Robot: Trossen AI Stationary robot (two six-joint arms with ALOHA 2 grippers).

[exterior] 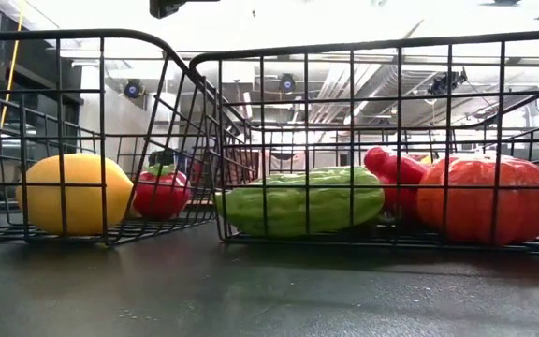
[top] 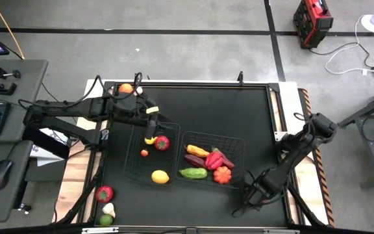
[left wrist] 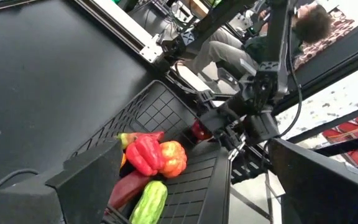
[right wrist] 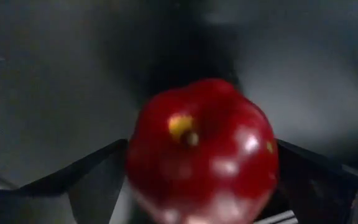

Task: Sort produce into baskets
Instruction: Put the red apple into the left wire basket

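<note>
Two wire baskets [top: 149, 170] side by side; produce [top: 204, 162] mostly in right basket.

The right gripper [top: 257, 195], low in the frame's right half in the high view, is too dark against the table to show its fingers; in its own wrist view a blurred red fruit [right wrist: 202, 152] fills the centre, its lower part cut off by the bottom edge, and whether the fingers touch it cannot be told. In the low view, the pumpkin [exterior: 487, 198] and red pepper [exterior: 393, 168] sit behind basket wire, the pepper partly hidden by the pumpkin. A green piece [top: 106, 220] at lower left of the high view is too small to identify.
</note>
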